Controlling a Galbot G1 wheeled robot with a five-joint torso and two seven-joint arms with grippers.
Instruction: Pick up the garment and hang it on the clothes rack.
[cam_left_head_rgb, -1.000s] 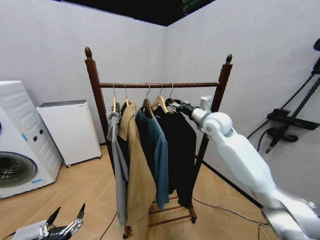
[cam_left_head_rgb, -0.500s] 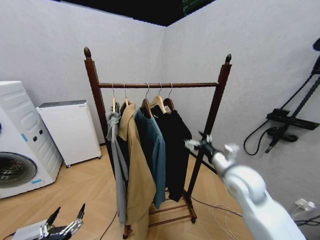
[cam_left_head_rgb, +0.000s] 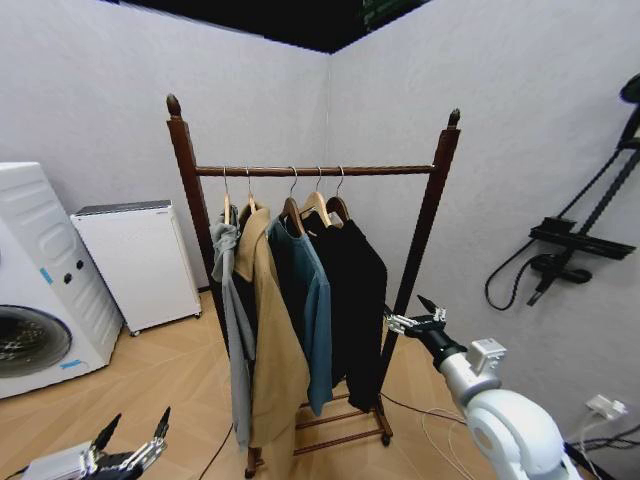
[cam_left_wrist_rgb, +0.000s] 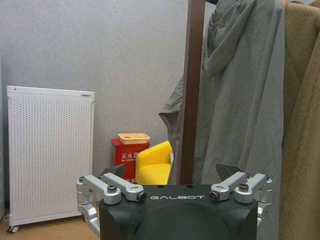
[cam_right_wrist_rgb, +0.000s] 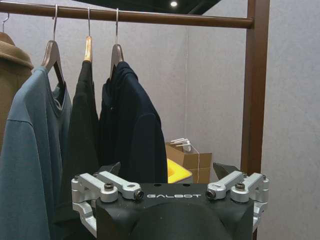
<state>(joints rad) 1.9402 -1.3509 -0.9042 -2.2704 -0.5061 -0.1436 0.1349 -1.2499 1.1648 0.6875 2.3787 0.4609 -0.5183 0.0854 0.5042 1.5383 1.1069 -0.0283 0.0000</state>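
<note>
Black cloth, the garment (cam_left_head_rgb: 355, 290) hangs on a hanger from the rail of the clothes rack (cam_left_head_rgb: 432, 205), the last piece toward the rack's 3 o'clock post, beside the teal jacket (cam_left_head_rgb: 305, 300), tan coat (cam_left_head_rgb: 268, 340) and grey hoodie (cam_left_head_rgb: 232, 300). The right gripper (cam_left_head_rgb: 418, 319) hovers at the garment's 4 o'clock, near the post, fingers spread wide and empty. The left gripper (cam_left_head_rgb: 128, 447) sits low at the head view's 7 o'clock, fingers likewise wide apart, holding nothing.
</note>
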